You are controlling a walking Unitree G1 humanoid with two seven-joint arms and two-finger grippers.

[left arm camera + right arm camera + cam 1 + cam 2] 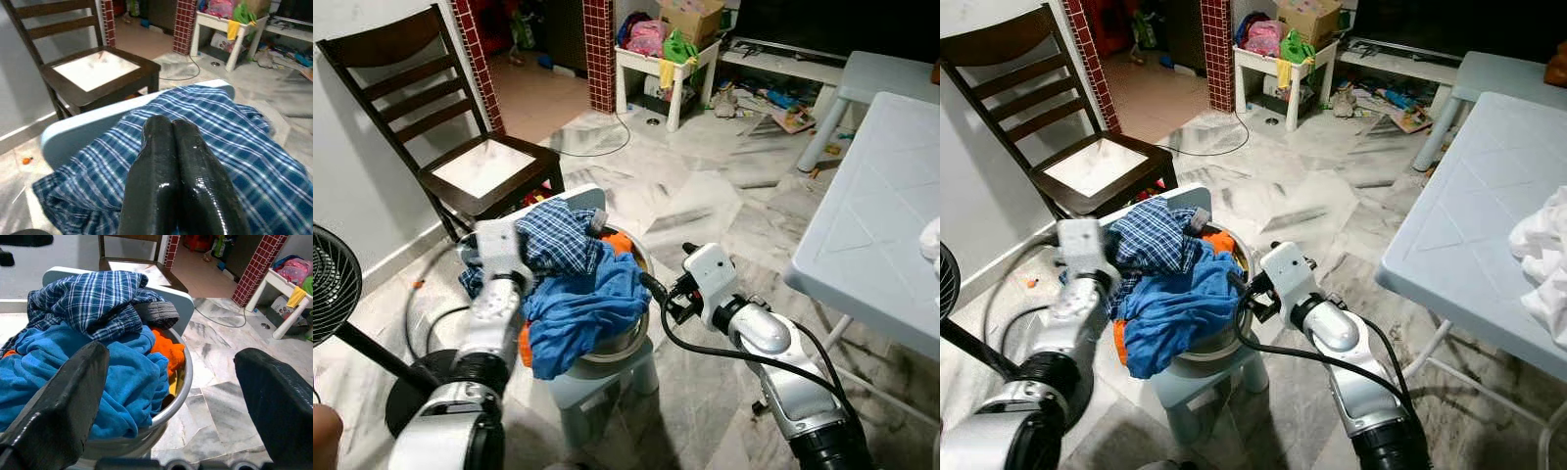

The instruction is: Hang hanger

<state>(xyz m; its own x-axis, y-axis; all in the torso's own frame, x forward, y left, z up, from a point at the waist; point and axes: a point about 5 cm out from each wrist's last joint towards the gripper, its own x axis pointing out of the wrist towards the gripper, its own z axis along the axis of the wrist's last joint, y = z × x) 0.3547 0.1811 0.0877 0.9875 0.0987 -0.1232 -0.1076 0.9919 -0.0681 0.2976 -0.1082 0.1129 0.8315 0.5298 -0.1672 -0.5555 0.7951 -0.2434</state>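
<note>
So far left we've got a fan [333, 284] and a chair [460, 147] against the wall. Our left gripper [178, 161] is pressed flat shut, nothing in it, hovering above the plaid shirt [553, 240] topping the laundry pile. Under that, a blue cloth [582, 308] spills over the basin [182, 387] sitting on a small stool [597, 387]. Our right gripper [168, 396] hovers just beside the basin rim, spread wide and empty. Worktop [881, 235] on the right. Honestly we can't spot a hanger anywhere, so this looks like the very start: next we'd guess finding one, or pulling a garment.
</note>
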